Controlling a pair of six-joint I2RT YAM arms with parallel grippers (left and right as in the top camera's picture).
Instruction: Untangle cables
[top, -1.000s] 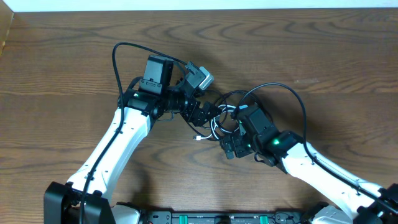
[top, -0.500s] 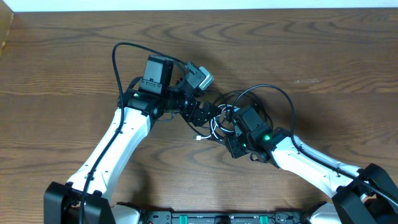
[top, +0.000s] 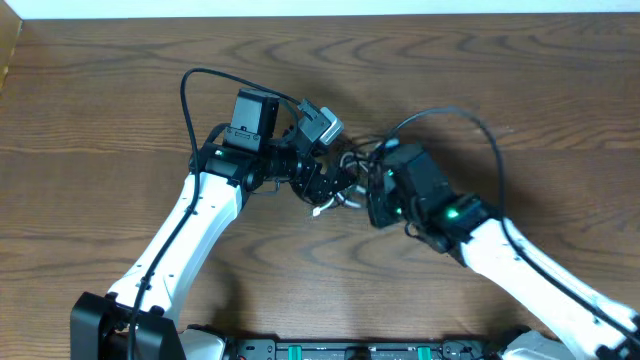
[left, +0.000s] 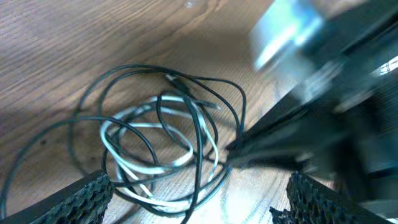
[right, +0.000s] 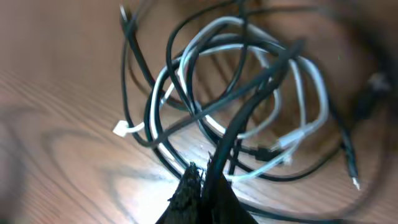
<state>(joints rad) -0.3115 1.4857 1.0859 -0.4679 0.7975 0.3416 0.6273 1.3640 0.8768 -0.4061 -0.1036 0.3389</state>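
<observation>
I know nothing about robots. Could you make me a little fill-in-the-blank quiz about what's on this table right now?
1. The cables lie tangled on a table made of ____.
2. All are black except one cord, which is ____.
3. The left gripper has its jaws ____.
4. The right gripper is shut on a ____ cable.
Missing words: wood; white; open; black.
</observation>
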